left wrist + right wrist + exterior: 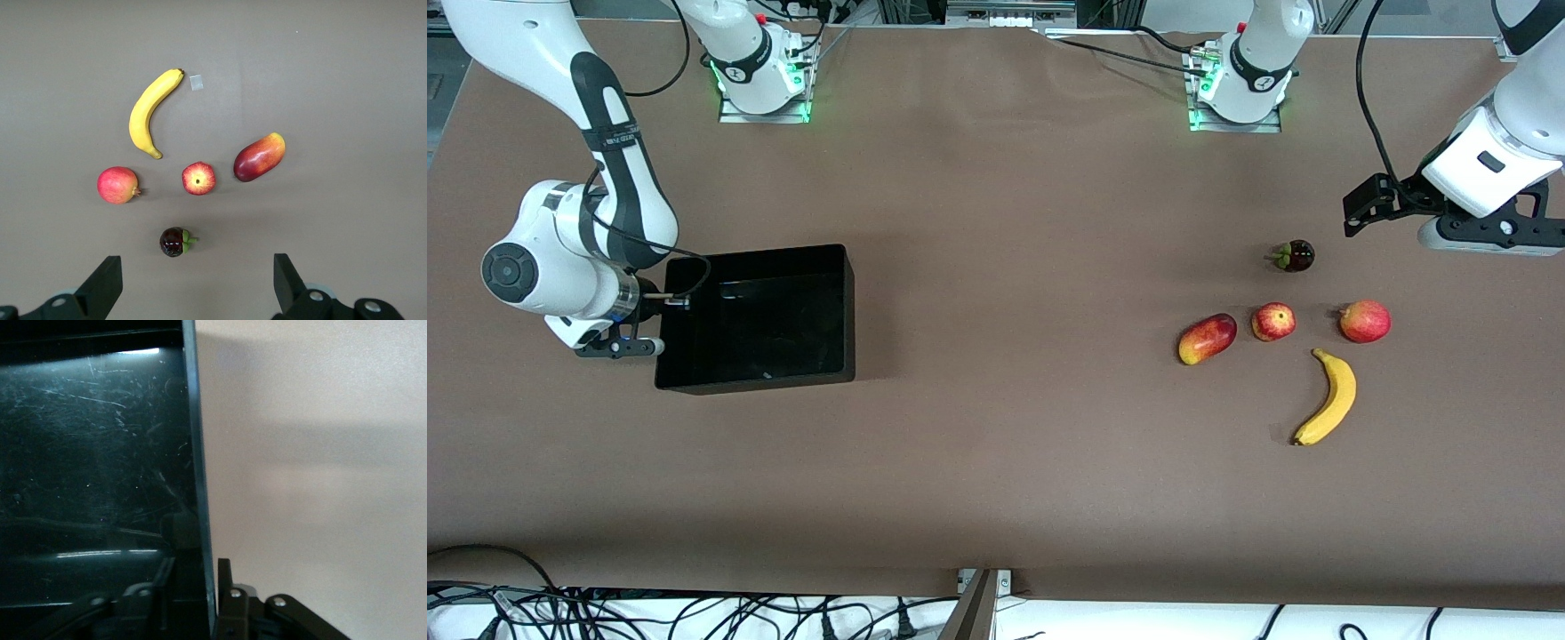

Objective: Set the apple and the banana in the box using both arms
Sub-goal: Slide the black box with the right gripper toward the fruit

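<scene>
The small red apple (1273, 322) with a yellowish stem patch lies on the brown table between two other red fruits; it also shows in the left wrist view (199, 178). The curved yellow banana (1331, 397) (148, 111) lies nearer the front camera than the apple. The black box (847, 311) stands toward the right arm's end of the table. My right gripper (660, 333) (193, 570) straddles the box's end wall (197, 453), one finger inside and one outside, closing on it. My left gripper (1489, 242) (198, 283) is open and empty, high over bare table beside the fruits.
An oblong red-yellow mango (1207, 339) (259, 157) and a larger plain red fruit (1365, 321) (118, 185) flank the apple. A dark mangosteen with green leaves (1294, 256) (173, 241) lies farther from the front camera. A small white tag (196, 82) lies by the banana's tip.
</scene>
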